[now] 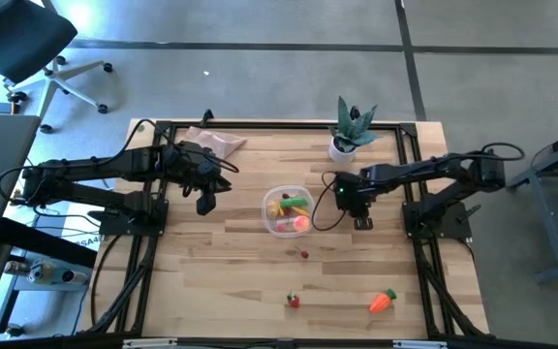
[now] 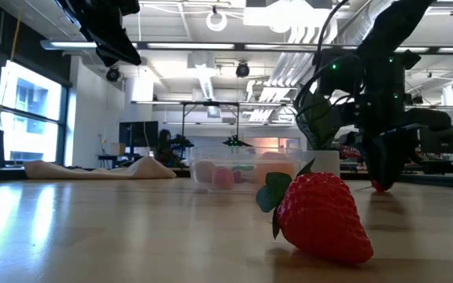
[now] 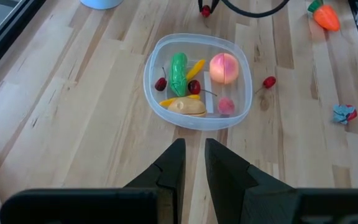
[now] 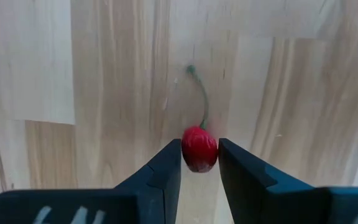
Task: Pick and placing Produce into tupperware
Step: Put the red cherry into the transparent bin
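The clear round tupperware (image 1: 287, 210) (image 3: 197, 81) stands mid-table and holds a green piece, an orange ball, yellow pieces and cherries. My right gripper (image 1: 363, 221) (image 4: 200, 163) points down just right of it, low over the table, shut on a red cherry (image 4: 199, 149). My left gripper (image 1: 204, 202) (image 3: 194, 163) hangs raised to the tupperware's left, shut and empty. Another cherry (image 1: 304, 254) (image 3: 269, 82), a strawberry (image 1: 294, 301) (image 2: 321, 216) and an orange carrot (image 1: 383, 302) lie on the wood nearer the front edge. My right gripper pinches the cherry's round body (image 4: 199, 154) between its two fingertips, coming from above and pointing down. The green stem (image 4: 202, 99) sticks out past the fingers. The cherry sits at the tabletop's level in the low view (image 2: 380, 186); whether it rests on the wood I cannot tell.
A spiky green plant in a white pot (image 1: 349, 134) stands at the far edge behind my right arm. A beige cloth (image 1: 213, 142) lies at the far left. A black frame (image 1: 279, 126) runs round the table.
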You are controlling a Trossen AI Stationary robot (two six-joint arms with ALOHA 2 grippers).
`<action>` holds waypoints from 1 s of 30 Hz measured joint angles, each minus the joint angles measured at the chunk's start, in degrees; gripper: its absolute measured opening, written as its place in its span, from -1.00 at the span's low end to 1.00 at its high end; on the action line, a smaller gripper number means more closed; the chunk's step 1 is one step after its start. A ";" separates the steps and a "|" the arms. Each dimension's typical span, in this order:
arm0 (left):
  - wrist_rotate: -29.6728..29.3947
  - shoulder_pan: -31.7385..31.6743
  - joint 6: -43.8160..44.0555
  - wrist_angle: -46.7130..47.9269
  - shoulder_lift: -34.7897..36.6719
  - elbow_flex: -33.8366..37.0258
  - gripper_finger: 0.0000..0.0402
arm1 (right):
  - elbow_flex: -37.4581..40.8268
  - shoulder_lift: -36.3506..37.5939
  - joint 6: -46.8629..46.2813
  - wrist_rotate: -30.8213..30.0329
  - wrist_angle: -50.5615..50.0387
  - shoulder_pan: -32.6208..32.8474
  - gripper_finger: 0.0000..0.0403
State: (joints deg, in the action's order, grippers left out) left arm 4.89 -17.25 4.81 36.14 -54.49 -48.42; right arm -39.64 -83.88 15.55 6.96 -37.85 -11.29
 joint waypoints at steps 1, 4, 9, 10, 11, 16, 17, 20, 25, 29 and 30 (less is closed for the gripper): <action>0.02 0.00 -0.01 0.00 0.00 0.00 -0.75 | 0.00 -0.35 0.00 -0.02 -0.01 0.00 -0.51; 0.00 0.00 -0.01 0.00 -0.01 0.00 -0.75 | 0.00 -1.36 0.00 -0.04 0.00 0.00 -0.51; 0.01 0.01 -0.01 0.00 0.01 0.00 -0.75 | -0.11 -1.86 -0.11 -0.04 0.51 0.00 -0.51; 0.01 0.00 0.00 0.00 0.00 0.00 -0.75 | -0.11 -1.88 -0.17 -0.02 0.60 0.00 -0.51; 0.02 -0.01 -0.01 0.00 -0.01 0.00 -0.75 | -0.11 -1.88 -0.17 0.00 0.62 0.00 -0.51; 0.02 0.01 0.01 0.00 -0.01 0.00 -0.75 | -0.11 -1.90 -0.22 0.07 0.67 0.00 -0.51; 0.02 0.01 0.01 0.00 -0.01 0.00 -0.75 | -0.11 -1.90 -0.25 0.07 0.69 0.00 -0.51; 0.02 0.01 0.00 0.00 0.00 0.00 -0.75 | -0.11 -1.90 -0.48 0.08 0.73 0.00 -0.51; 0.00 -0.01 -0.01 0.00 0.01 0.00 -0.75 | -0.09 -1.90 -0.48 0.07 0.80 0.00 -0.53; 0.02 -0.01 0.01 0.00 0.00 0.00 -0.75 | -0.09 -1.90 -0.48 -0.04 0.84 0.00 -0.62; 0.02 0.01 0.00 0.00 0.00 0.00 -0.75 | -0.09 -1.90 -0.48 -0.02 0.84 0.00 -0.65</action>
State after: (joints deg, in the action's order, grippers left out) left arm 4.91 -17.23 4.81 36.14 -54.49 -48.42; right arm -39.72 -85.78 15.07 6.94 -37.01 -11.29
